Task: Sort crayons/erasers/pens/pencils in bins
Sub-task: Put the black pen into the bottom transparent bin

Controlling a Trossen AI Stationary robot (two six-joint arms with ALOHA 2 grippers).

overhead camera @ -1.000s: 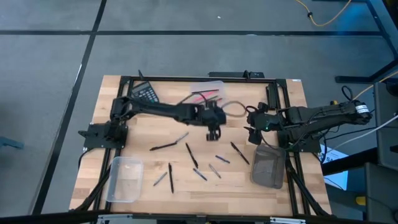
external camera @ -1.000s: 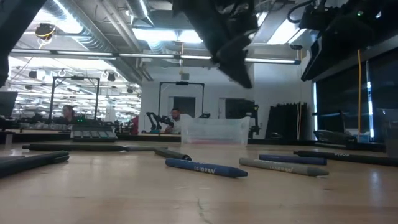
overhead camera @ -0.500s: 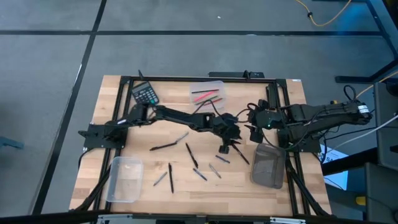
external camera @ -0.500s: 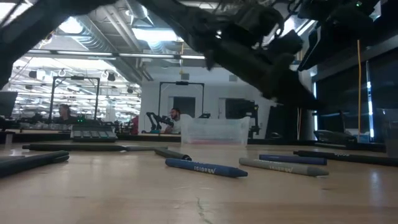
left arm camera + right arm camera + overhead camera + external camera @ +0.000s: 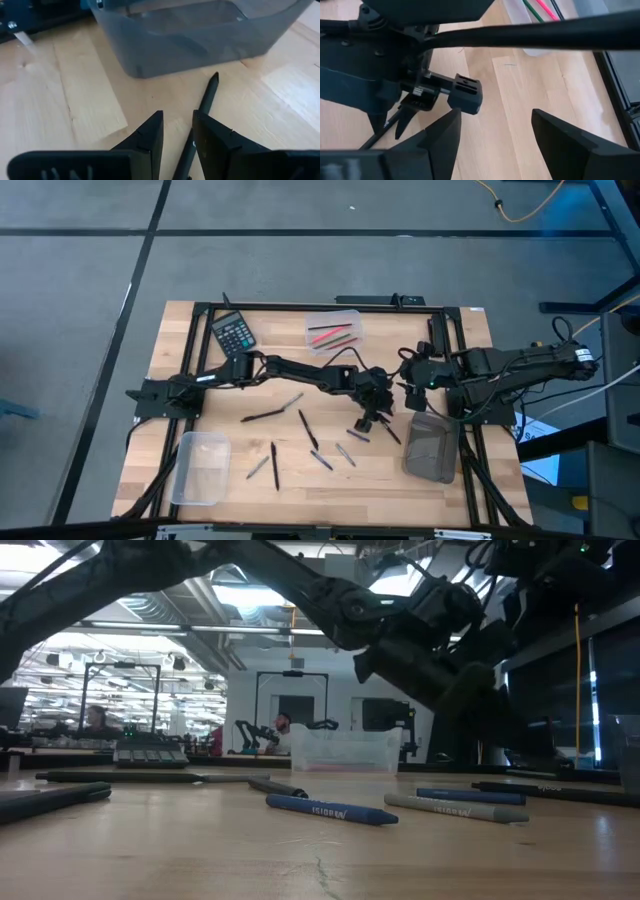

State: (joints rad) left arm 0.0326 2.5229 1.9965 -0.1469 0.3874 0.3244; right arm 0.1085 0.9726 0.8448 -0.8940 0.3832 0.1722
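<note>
A black pen (image 5: 206,102) lies flat on the wood, its tip toward the smoky dark bin (image 5: 200,35), which also shows in the high view (image 5: 432,446). My left gripper (image 5: 178,116) is low over the pen's near half (image 5: 372,420), narrowly open, one finger on each side of it. My right gripper (image 5: 495,117) hovers wide open and empty by the table's right edge (image 5: 408,388). Several black and grey-blue sticks (image 5: 308,430) lie loose at mid-table. A clear bin (image 5: 333,332) at the far edge holds red, pink and green sticks. Another clear bin (image 5: 200,468) stands near left. My left gripper's fingers (image 5: 215,145) come at the black pen from above, slanting toward the smoky bin, and lie along it. The pen's shaft (image 5: 189,150) runs through the gap, close beside one finger. I cannot tell whether either finger touches it. The pen lies on the table.
A black calculator (image 5: 233,332) lies at the far left. A blue crayon (image 5: 330,810) and a grey one (image 5: 455,808) lie in front of the low camera. The two grippers are close together beside the smoky bin. People show in the room behind.
My left gripper has gone from beside the far clear bin toward the table's right and near edges and down, and now stands low over the black pen by the smoky bin. The pen and the other sticks have stayed where they were.
</note>
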